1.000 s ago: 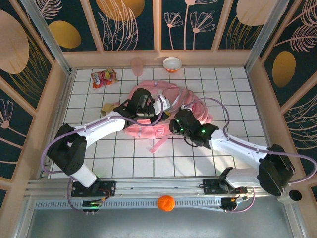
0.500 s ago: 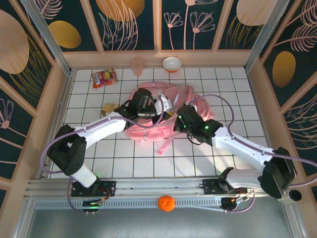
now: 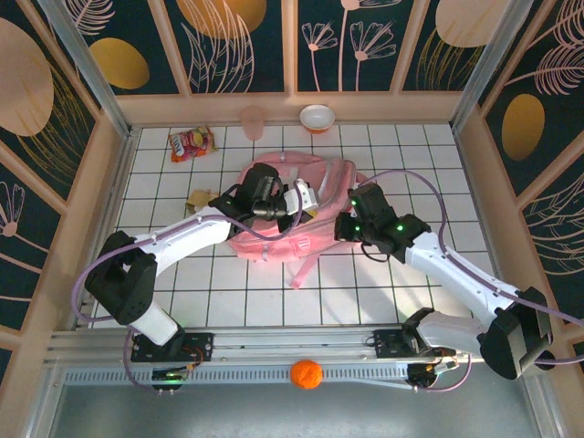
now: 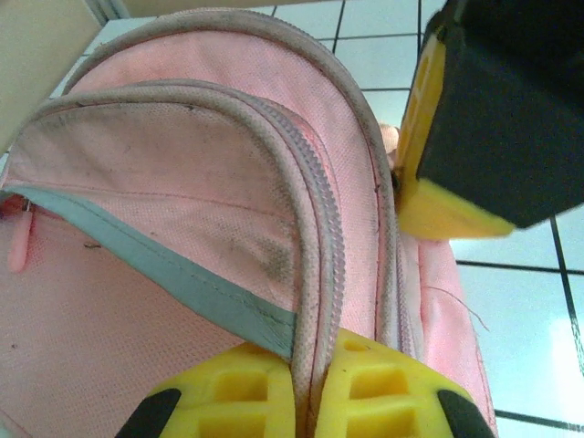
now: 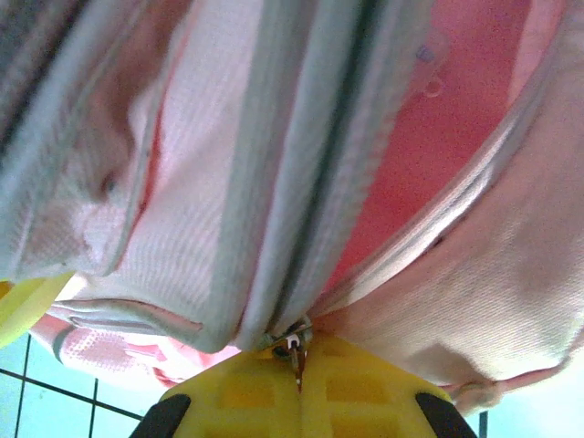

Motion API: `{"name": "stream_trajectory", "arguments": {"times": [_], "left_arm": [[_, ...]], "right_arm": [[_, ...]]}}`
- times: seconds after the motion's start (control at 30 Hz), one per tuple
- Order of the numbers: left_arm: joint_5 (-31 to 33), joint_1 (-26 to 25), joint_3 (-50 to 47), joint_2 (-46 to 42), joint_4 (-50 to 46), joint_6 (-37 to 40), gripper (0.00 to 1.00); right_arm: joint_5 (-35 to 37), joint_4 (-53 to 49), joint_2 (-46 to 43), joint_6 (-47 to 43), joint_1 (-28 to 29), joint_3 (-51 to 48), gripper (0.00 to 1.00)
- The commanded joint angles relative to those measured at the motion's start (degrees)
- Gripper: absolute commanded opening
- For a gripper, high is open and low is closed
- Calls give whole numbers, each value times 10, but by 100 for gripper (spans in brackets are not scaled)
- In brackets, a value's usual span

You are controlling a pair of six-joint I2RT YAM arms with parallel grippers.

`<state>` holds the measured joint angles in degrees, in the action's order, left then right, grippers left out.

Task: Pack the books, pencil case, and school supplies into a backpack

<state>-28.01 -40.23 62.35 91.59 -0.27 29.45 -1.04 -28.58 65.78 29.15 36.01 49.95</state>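
Observation:
The pink backpack [image 3: 278, 239] lies mid-table between both arms. My left gripper [image 3: 304, 201] is shut on its piped zip edge [image 4: 315, 274], the yellow fingers [image 4: 228, 401] pinching the seam from both sides. My right gripper [image 3: 347, 225] is shut on a small metal zipper pull [image 5: 297, 345] at the bag's right side, beside the opened pink lining [image 5: 456, 119]. The right gripper's black and yellow finger [image 4: 493, 119] hangs close by in the left wrist view. A tan-yellow school supply piece [image 3: 198, 196] lies left of the bag. Books and pencil case are out of view.
A red-orange snack packet [image 3: 190, 143] lies at the back left. A pink cup [image 3: 252, 121] and an orange-rimmed bowl [image 3: 317, 117] stand by the back wall. A loose pink strap [image 3: 306, 265] trails toward the front. An orange ball [image 3: 307, 374] rests on the front rail.
The right gripper has shut on the zipper pull and moved right, drawing the bag's right side with it. The left gripper has kept its grip in place.

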Motion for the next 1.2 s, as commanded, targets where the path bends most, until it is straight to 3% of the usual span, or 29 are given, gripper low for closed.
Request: {"name": "stream_trajectory", "arguments": {"times": [0.0, 0.23, 0.43, 0.6, 0.77, 0.9, 0.97, 1.17], "left_arm": [[23, 19, 1, -12, -85, 60, 0], [19, 19, -2, -7, -133, 114, 0], [24, 19, -11, -11, -162, 163, 0], [48, 19, -30, -21, -154, 174, 1], [66, 19, -43, -27, -137, 180, 28], [14, 18, -35, -45, -148, 182, 53], [-5, 9, -54, -62, -136, 195, 59], [39, -52, -105, -85, -63, 193, 69]], "right_arm": [[59, -59, -7, -35, -43, 22, 0], [-27, -36, -12, -60, -71, 7, 0], [-44, -41, -26, -48, -72, -31, 0], [-95, -2, -57, 10, -34, -71, 0], [-112, 122, -67, 123, 63, -132, 0], [-99, 148, -52, 151, 95, -133, 0], [-95, 137, -51, 146, 96, -121, 0], [-120, 113, -32, 123, 94, -85, 0]]}}
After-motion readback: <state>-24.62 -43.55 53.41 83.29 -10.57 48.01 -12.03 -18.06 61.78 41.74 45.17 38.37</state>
